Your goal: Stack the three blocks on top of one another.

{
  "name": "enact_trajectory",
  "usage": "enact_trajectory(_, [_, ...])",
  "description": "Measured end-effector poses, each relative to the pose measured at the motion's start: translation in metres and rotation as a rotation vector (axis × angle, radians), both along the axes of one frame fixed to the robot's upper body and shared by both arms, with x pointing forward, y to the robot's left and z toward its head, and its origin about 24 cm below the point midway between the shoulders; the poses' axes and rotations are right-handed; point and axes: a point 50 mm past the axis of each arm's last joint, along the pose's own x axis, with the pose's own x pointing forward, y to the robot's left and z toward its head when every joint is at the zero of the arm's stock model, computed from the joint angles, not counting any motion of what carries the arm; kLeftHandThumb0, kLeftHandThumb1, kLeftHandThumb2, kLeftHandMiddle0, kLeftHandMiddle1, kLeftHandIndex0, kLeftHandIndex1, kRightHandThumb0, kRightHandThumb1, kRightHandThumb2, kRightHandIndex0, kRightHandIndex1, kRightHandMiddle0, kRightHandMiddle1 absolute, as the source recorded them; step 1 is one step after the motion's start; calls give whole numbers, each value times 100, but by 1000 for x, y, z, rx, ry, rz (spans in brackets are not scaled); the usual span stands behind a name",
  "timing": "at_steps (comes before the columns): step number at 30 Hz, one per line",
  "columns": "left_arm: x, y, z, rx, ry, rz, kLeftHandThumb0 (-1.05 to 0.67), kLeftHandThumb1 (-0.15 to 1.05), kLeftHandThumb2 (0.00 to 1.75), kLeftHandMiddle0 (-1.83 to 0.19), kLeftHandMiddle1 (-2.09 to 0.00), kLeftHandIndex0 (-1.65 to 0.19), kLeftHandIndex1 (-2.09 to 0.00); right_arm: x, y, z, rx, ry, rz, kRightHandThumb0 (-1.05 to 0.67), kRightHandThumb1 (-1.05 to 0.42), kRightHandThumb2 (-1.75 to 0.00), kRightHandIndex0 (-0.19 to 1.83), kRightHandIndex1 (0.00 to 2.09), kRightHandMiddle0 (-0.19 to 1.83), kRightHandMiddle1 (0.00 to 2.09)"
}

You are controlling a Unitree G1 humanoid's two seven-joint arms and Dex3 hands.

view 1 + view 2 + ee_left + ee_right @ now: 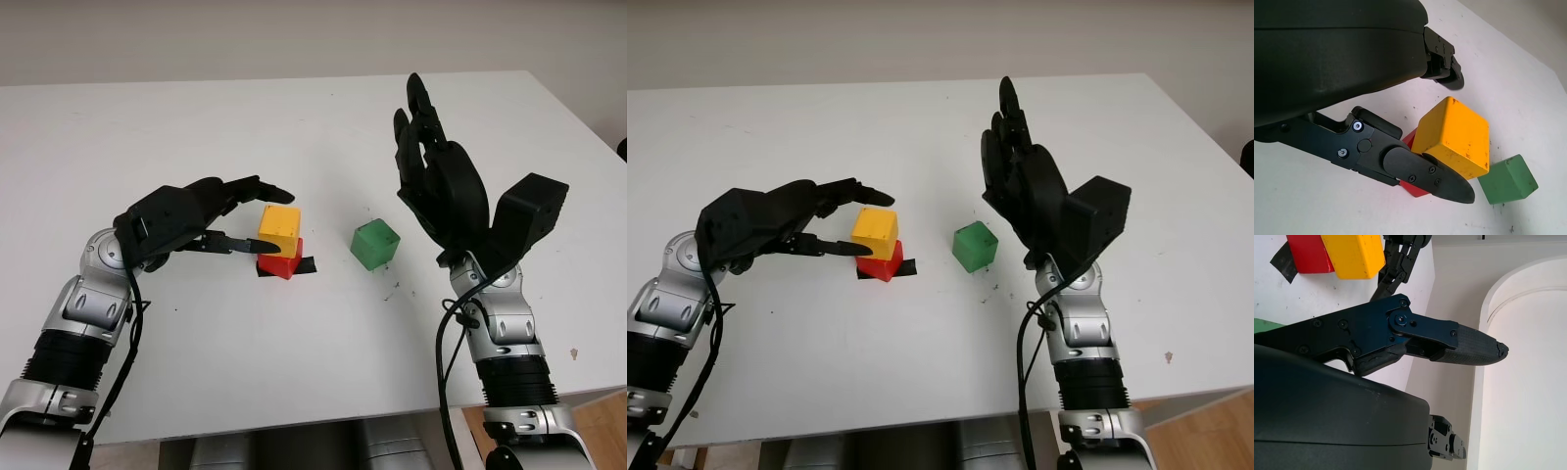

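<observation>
A yellow block (279,223) sits on a red block (284,262), shifted a little toward the back left. The stack stands on a black tape mark (306,264) near the table's middle. My left hand (266,220) is open around the yellow block, with its thumb (1444,181) low at the block's near side. Its upper fingers (269,189) hang above the block's far side, apart from it. A green block (375,245) stands alone on the table to the right of the stack. My right hand (421,127) is open and raised above the table, right of the green block.
The white table (147,127) stretches wide to the left and behind the blocks. Its right edge (588,127) and front edge (294,423) are close to the arms. Small dark specks (394,288) lie by the green block.
</observation>
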Motion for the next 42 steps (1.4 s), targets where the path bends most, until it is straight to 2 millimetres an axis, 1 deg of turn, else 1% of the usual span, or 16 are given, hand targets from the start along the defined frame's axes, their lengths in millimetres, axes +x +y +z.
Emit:
enact_trajectory(2, [0, 0, 1, 5, -1, -7, -83, 93, 5, 19, 0, 1, -3, 0, 0, 0, 0, 0, -1, -76, -105, -66, -19, 0, -19, 0])
enact_trajectory(6, [-2, -1, 3, 3, -8, -37, -84, 92, 5, 19, 0, 17, 0, 0, 0, 0, 0, 0, 0, -75, -105, -65, -19, 0, -19, 0])
enact_trajectory(9, [-4, -2, 5, -16, -12, -65, -84, 91, 5, 19, 0, 19, 0, 0, -1, 0, 1, -3, -1, -76, -105, -63, -19, 0, -19, 0])
enact_trajectory(11, [-7, 0, 7, -71, -12, -71, -91, 94, 6, 19, 0, 19, 0, 0, -1, 0, -3, -4, -2, -78, -105, -60, -19, 0, -19, 0])
enact_trajectory(12, [-8, 2, 9, -101, -17, -66, -94, 99, 17, 19, 0, 19, 0, 0, -2, 1, -8, -3, 0, -80, -105, -53, -19, 0, -19, 0])
enact_trajectory(13, [-11, 6, 10, -145, -37, -49, -91, 103, 38, 19, 0, 19, -1, 0, -4, 1, -20, 1, 5, -80, -105, -45, -19, 0, -19, 0])
enact_trajectory(14, [-14, 9, 12, -186, -63, -27, -90, 104, 47, 19, 0, 19, -2, 0, -7, 1, -34, 12, 8, -80, -105, -40, -19, 0, -19, 1])
enact_trajectory(17, [-23, 18, 19, -321, -157, 70, -90, 105, 60, 19, 0, 18, -3, 1, -20, 3, -57, 50, 24, -80, -105, -24, -18, 1, -16, 4])
enact_trajectory(20, [-30, 25, 25, -425, -252, 173, -90, 105, 61, 18, -3, 16, -4, 2, -29, 12, -118, 46, 39, -77, -104, -18, -13, 4, -12, 6])
enact_trajectory(22, [-35, 27, 27, -487, -299, 252, -90, 105, 59, 18, -3, 16, -5, 4, -35, 21, -198, 27, 41, -74, -103, -11, -7, 7, -9, 7])
enact_trajectory(25, [-42, 33, 23, -557, -304, 361, -86, 105, 58, 19, 0, 19, -2, 5, -47, 38, -358, 10, 49, -66, -98, -6, 0, 10, -1, 10])
enact_trajectory(29, [-48, 38, 17, -582, -287, 407, -78, 105, 62, 19, 0, 19, 0, 8, -53, 53, -557, -3, 59, -61, -91, -4, 16, 16, 9, 12])
enact_trajectory(32, [-52, 39, 11, -630, -275, 437, -78, 105, 61, 19, -1, 17, -2, 10, -56, 62, -733, 3, 75, -61, -87, -3, 20, 16, 12, 11])
enact_trajectory(36, [-55, 39, 6, -675, -269, 466, -77, 105, 62, 19, -1, 17, -3, 12, -55, 73, -939, -42, 98, -65, -82, -4, 26, 16, 27, 13])
enact_trajectory(39, [-56, 37, 4, -699, -277, 465, -76, 105, 62, 19, 0, 18, -3, 13, -50, 79, -1153, -91, 103, -65, -82, -5, 27, 14, 32, 12])
enact_trajectory(42, [-56, 35, 3, -719, -283, 468, -77, 105, 61, 19, 0, 19, -2, 12, -46, 80, -1302, -118, 117, -65, -81, -5, 31, 13, 37, 12])
